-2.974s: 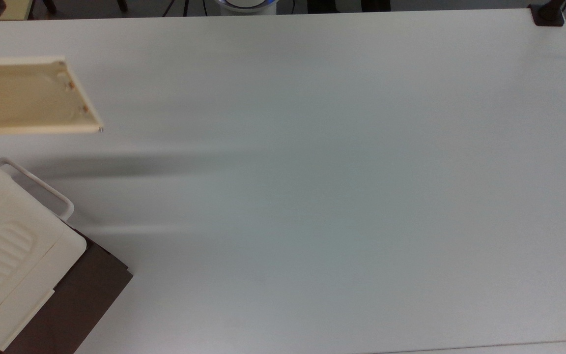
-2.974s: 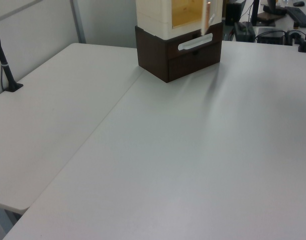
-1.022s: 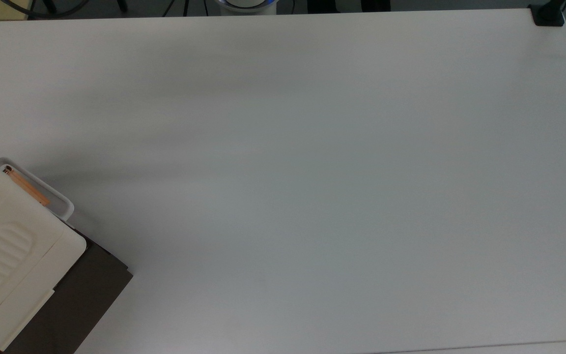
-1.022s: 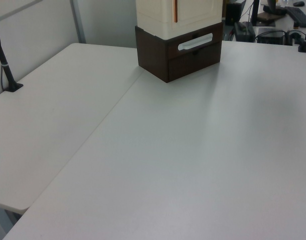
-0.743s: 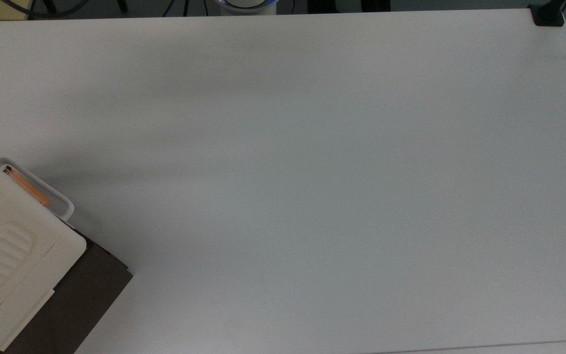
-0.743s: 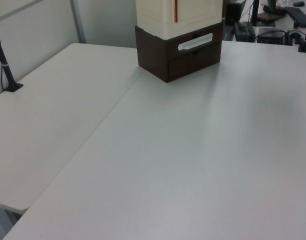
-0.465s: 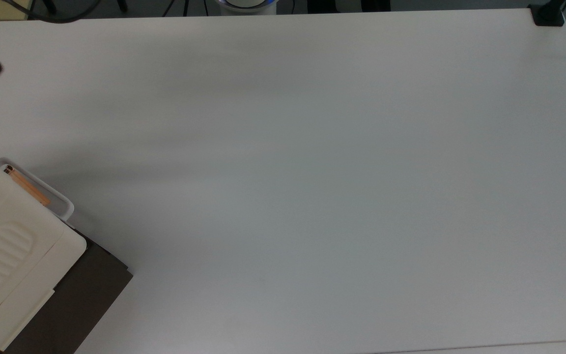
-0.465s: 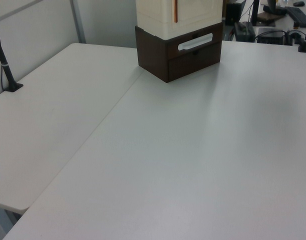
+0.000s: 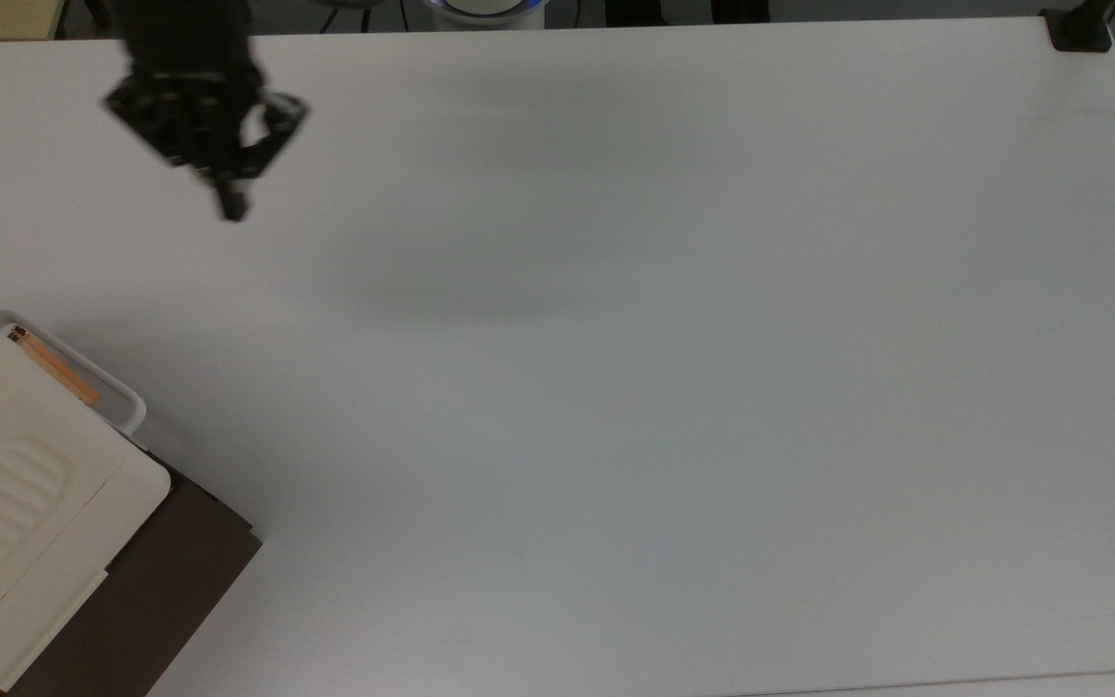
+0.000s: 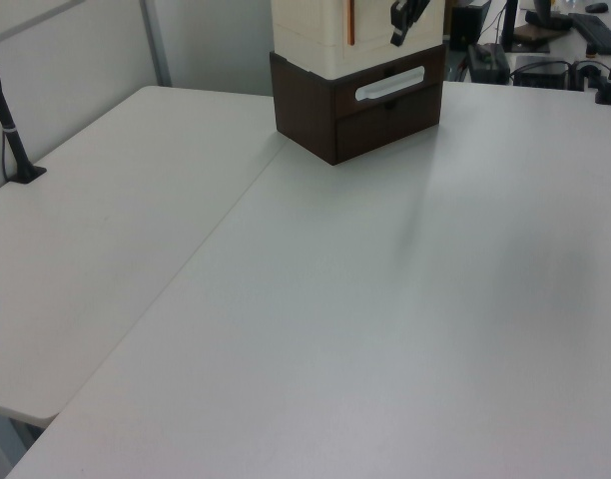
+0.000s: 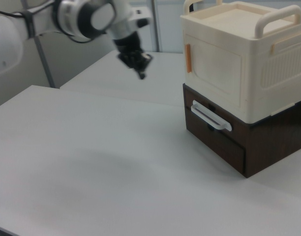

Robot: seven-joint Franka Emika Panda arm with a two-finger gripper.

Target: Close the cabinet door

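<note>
Right view: cabinet door (image 11: 213, 65) flush shut (orange tab at edge); hand (image 11: 141, 73) apart, empty, fingers together.

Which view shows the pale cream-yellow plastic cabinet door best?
The right view: the pale cream-yellow plastic cabinet door faces the camera, flush with the box, orange handle visible. The left view shows its lower strip, cropped. The top view shows just the orange handle.
</note>
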